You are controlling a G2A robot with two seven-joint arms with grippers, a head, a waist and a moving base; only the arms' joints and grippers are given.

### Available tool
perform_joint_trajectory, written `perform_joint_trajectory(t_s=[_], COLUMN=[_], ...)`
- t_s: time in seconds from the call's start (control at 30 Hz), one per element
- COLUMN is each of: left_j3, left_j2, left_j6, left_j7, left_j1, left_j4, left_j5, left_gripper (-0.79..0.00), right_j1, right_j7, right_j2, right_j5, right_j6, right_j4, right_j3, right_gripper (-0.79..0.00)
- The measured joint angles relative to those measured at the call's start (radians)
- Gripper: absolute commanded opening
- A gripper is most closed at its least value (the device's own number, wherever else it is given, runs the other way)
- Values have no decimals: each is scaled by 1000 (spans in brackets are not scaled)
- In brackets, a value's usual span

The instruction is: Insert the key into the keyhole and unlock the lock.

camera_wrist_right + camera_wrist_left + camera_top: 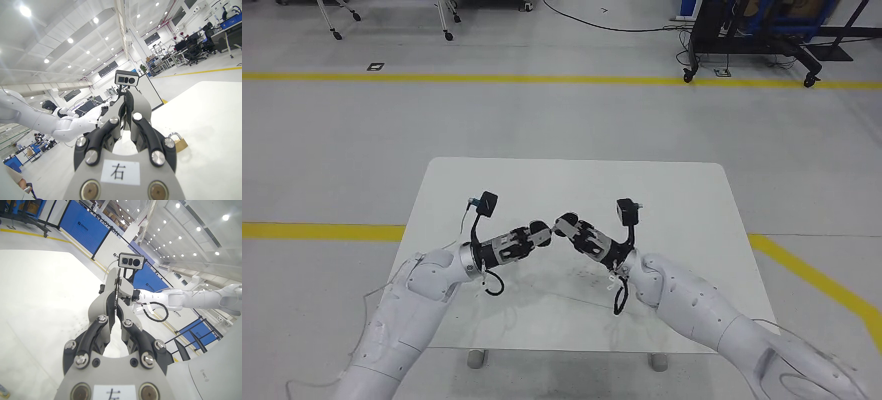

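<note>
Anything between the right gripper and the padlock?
No. In the right wrist view, the stretch of table from the right gripper to the padlock is bare.

Padlock [181,145]: small, brass-coloured body, silver shackle arched over one end; lies flat on the white table [208,113]; one side hidden from the right wrist view; cannot tell whether shackle is latched or which way the keyhole faces

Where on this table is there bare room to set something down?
Bare: the far strip of the table beyond the arms, and both side margins outboard of them. Crowded: the middle, where left gripper and right gripper nearly meet; the padlock lies under the left one.
</note>
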Motion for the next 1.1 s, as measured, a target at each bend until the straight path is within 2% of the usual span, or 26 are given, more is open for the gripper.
perform_joint_trajectory(t_s=[0.63,0.67,0.7,0.73,0.77,0.97,1.0,1.03,1.07,1.1], left_j3=[-4,-3,-2,-1,0,3,0,-4,-7,-9], left_j2=[11,11,12,12,13,15,16,17,18,20], left_j6=[-16,-16,-16,-17,-19,-28,-31,-33,-35,-37], left_j7=[37,36,36,35,35,41,44,48,51,53], left_j1=[-5,-6,-8,-9,-10,-15,-16,-16,-16,-15], left_j4=[8,9,10,11,12,19,21,23,24,25], left_j5=[15,14,13,13,13,13,15,16,16,16], left_gripper=[-785,-785,-785,-785,-785,-785,-785,-785,-785,-785], right_j1=[10,11,11,11,12,11,10,9,8,7], right_j7=[79,84,91,97,102,125,133,140,149,162], right_j2=[24,25,25,25,25,26,26,27,27,28], right_j5=[70,74,81,87,94,123,128,133,139,148], right_j6=[0,0,0,0,0,0,0,0,0,0], right_j4=[-14,-12,-10,-10,-9,-15,-15,-14,-13,-13], right_j3=[-52,-53,-55,-55,-56,-51,-51,-51,-51,-52], right_gripper=[-785,-690,-449,-95,0,0,-22,-102,-271,-351])
